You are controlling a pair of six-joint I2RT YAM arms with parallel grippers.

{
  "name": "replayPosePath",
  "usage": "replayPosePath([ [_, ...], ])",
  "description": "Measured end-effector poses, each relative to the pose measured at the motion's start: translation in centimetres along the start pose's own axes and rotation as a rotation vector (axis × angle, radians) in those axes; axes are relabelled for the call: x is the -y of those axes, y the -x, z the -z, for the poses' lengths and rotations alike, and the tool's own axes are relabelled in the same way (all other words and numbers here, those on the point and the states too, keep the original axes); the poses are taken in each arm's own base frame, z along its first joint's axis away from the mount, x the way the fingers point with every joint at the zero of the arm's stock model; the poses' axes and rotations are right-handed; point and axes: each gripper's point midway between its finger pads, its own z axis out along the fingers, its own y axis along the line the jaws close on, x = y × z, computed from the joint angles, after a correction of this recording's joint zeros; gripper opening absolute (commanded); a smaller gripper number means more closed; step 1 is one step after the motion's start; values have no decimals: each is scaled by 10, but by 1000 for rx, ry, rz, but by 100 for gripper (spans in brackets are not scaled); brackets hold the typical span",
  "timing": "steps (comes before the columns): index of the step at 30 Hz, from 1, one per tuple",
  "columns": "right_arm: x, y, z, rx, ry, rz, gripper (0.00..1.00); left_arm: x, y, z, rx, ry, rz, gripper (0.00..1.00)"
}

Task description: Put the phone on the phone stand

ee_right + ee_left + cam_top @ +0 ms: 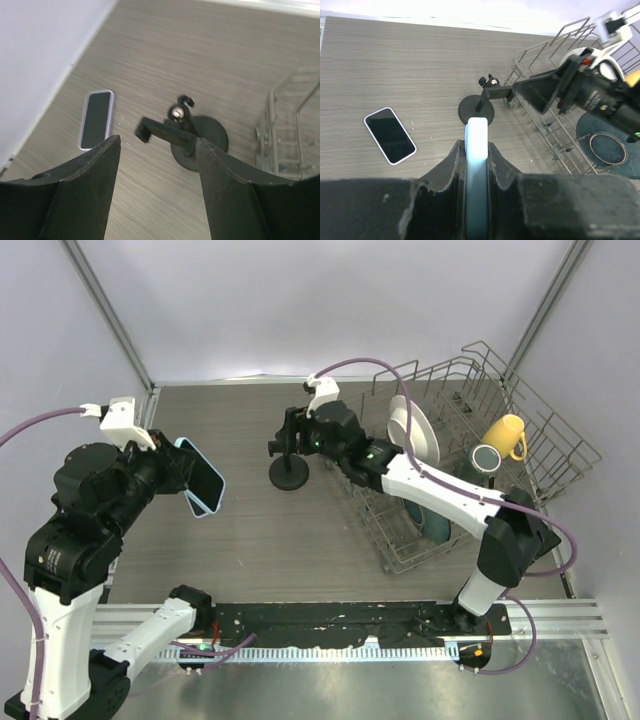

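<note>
Left gripper point(476, 150) is clamped on the phone point(205, 480) across its front and back faces and holds it up off the table point(260, 540), left of the stand point(290, 475). The phone should be light and stiff, but the case looks slick and the glass is breakable, so I'd set it down gently. Right gripper point(159, 145) has its jaws apart by the stand's head; can't tell if it's touching. There's open table between phone and stand. The dish rack point(560, 440) sits just right of the stand, and a second phone point(390, 135) lies flat on the left.
</note>
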Motion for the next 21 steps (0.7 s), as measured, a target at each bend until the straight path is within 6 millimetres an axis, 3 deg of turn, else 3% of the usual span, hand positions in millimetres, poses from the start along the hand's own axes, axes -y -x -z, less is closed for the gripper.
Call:
replayPosePath([
  [2,10,-22,-10,-46,-60,14,56,1,-4,-3,-11,-8,-1,0],
  [7,26,-54,-19,-111,-144,44,53,1,-16,-8,-47,-15,-5,0],
  [12,30,-58,-21,-105,-181,59,53,3,-20,-14,-70,-19,-7,0],
  [16,35,-67,-25,-115,-206,77,43,6,-24,-16,-86,-33,-7,0],
  [21,40,-80,-31,-140,-226,95,42,9,-28,-17,-100,-57,-7,0],
])
